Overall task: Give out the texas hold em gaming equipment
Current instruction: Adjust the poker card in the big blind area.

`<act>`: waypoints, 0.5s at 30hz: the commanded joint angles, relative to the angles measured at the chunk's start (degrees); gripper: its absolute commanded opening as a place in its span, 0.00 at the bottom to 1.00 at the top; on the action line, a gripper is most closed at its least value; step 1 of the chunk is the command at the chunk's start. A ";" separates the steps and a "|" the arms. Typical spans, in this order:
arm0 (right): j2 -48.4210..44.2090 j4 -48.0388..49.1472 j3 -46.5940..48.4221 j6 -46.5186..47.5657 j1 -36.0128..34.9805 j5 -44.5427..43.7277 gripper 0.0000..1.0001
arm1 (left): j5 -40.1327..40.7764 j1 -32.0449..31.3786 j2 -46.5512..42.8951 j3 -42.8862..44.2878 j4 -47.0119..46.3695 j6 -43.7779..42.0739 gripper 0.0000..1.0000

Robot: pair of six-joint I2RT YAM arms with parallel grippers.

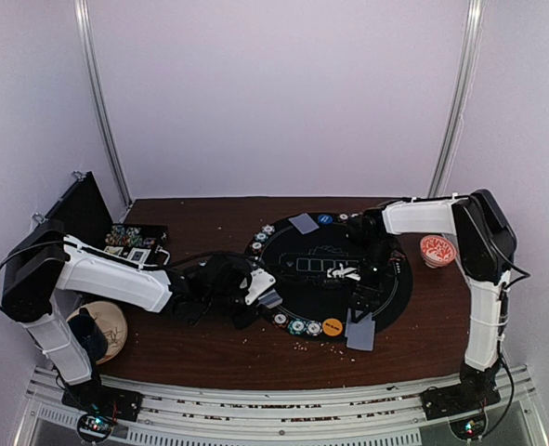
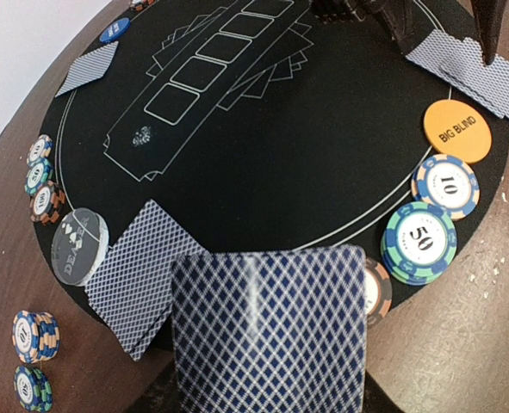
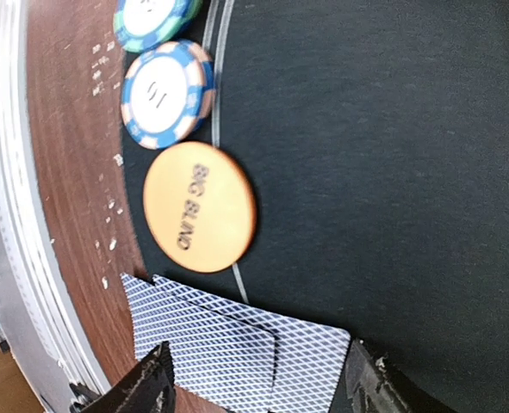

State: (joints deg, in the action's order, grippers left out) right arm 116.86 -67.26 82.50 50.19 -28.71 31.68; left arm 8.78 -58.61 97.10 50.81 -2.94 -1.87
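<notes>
My left gripper (image 1: 260, 288) hovers at the mat's left edge, shut on a stack of blue diamond-backed playing cards (image 2: 267, 331) that hides its fingers. Two more cards (image 2: 138, 275) lie on the black mat (image 2: 306, 146) beside a clear dealer disc (image 2: 80, 245). My right gripper (image 3: 258, 387) stands open low over a pair of cards (image 3: 237, 344) at the mat's near edge, one finger on each side. Next to them lie the orange big-blind disc (image 3: 198, 206) and striped chips (image 3: 166, 90). A further card (image 1: 303, 223) and a blue disc (image 2: 114, 30) sit at the far rim.
A red-and-white bowl (image 1: 437, 249) stands right of the mat. An open chip case (image 1: 135, 242) sits at the back left. A round wooden item (image 1: 102, 330) lies by the left arm's base. Small chip stacks (image 2: 35, 335) stand on the wood left of the mat.
</notes>
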 commanded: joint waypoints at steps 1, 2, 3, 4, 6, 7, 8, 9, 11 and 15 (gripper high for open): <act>-2.74 3.68 1.25 -4.73 -0.17 -3.89 0.71 | 0.25 -0.28 -0.42 1.46 -2.43 -0.42 0.18; -2.96 4.02 1.90 -4.95 -0.05 -4.93 0.72 | 0.32 -0.28 -0.41 1.45 -2.42 -0.42 0.18; -3.55 4.56 2.11 -5.01 -0.08 -5.82 0.73 | 0.43 -0.28 -0.43 1.42 -2.40 -0.37 0.18; -4.33 5.91 1.98 -5.13 0.01 -7.10 0.74 | 0.45 -0.28 -0.54 1.38 -2.39 -0.41 0.18; -6.58 7.92 1.18 -5.08 -0.03 -9.02 0.80 | 0.45 -0.28 -0.65 1.30 -2.49 -0.48 0.17; -7.27 8.55 0.93 -4.76 -0.03 -9.72 0.84 | 0.57 -0.28 -0.66 1.31 -2.51 -0.45 0.18; -8.62 9.12 0.70 -4.56 -0.03 -10.31 0.92 | 0.62 -0.28 -0.68 1.22 -2.51 -0.50 0.18; -9.68 9.58 0.54 -4.33 -0.03 -10.62 0.99 | 0.57 -0.28 -0.66 1.18 -2.51 -0.55 0.18; -11.82 10.92 -0.20 -4.53 -0.10 -11.81 1.00 | 0.71 -0.28 -0.68 1.21 -2.56 -0.59 0.18; -17.34 15.84 -3.68 -4.71 -0.36 -14.38 1.00 | 1.21 -0.28 -0.77 1.04 -2.68 -0.57 0.17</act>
State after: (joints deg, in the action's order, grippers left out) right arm 104.57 -56.82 82.17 46.00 -28.86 21.45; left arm 9.06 -58.61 97.10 50.81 -2.96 -1.87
